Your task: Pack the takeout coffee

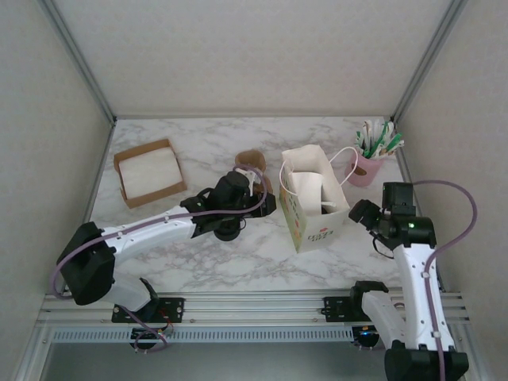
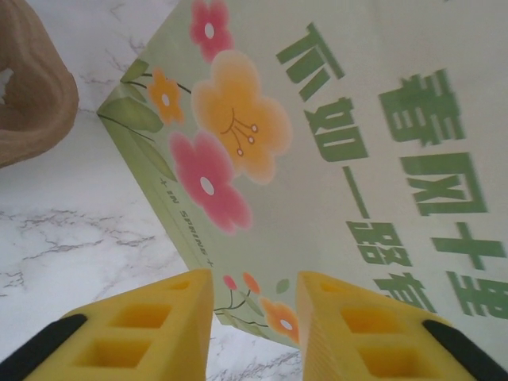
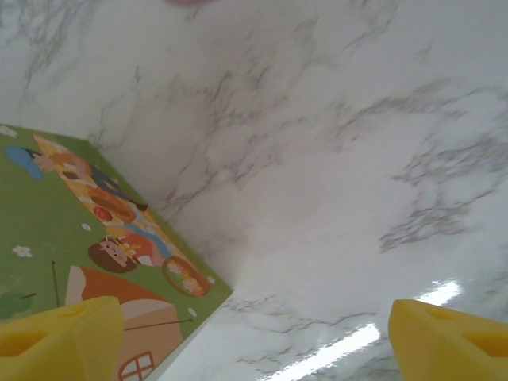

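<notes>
The paper bag point(image 1: 317, 228) is standing open with something white inside; I cannot tell whether the coffee is sitting in there. A pink cup point(image 1: 367, 170) is holding sticks point(image 1: 379, 140), and a cardboard tray point(image 1: 125, 158) is holding white paper point(image 1: 151, 174). The bag's flowered side is showing green Chinese characters. My left pincer point(image 2: 254, 274) is hanging just beside the bag, fingers narrowly apart and empty. My right pincer point(image 3: 255, 303) is gaping wide over the marble table point(image 3: 317, 159).

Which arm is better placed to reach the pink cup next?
Right, probably. The right fingers stand open beside the paper bag, on the side of the pink cup; the bag stands between that cup and the left fingers.
</notes>
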Tool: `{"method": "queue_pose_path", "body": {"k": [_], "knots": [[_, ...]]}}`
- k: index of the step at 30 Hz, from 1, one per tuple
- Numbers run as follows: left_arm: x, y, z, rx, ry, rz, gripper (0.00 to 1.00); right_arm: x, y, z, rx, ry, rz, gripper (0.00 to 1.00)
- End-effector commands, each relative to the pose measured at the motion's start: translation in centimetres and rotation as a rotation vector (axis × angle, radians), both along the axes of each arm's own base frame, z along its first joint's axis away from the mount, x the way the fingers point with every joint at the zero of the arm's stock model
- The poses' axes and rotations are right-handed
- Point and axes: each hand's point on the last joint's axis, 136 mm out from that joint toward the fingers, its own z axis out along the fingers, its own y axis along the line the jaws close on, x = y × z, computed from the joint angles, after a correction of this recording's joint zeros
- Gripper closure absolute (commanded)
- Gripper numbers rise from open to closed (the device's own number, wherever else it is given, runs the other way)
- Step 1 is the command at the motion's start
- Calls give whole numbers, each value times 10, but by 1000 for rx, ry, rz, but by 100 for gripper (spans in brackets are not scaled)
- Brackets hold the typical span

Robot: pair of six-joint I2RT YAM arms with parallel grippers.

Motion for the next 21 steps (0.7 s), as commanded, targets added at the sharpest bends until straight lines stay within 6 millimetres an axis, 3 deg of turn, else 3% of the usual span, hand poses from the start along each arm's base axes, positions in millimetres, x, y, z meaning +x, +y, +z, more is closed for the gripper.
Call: {"method": "queue_pose_path", "body": {"k": [1, 6, 12, 21], "knots": [[-1, -12, -2, -25, 4, -33, 70, 21, 21, -8, 138, -54, 69, 14], [6, -19, -9, -27, 7, -33, 72, 28, 33, -30, 211, -25, 97, 17], [30, -14, -8, -55, 2, 20, 73, 31, 48, -52, 298, 15, 136, 17], [49, -17, 3, -65, -27, 26, 73, 34, 66, -54, 378, 17, 190, 18]]}}
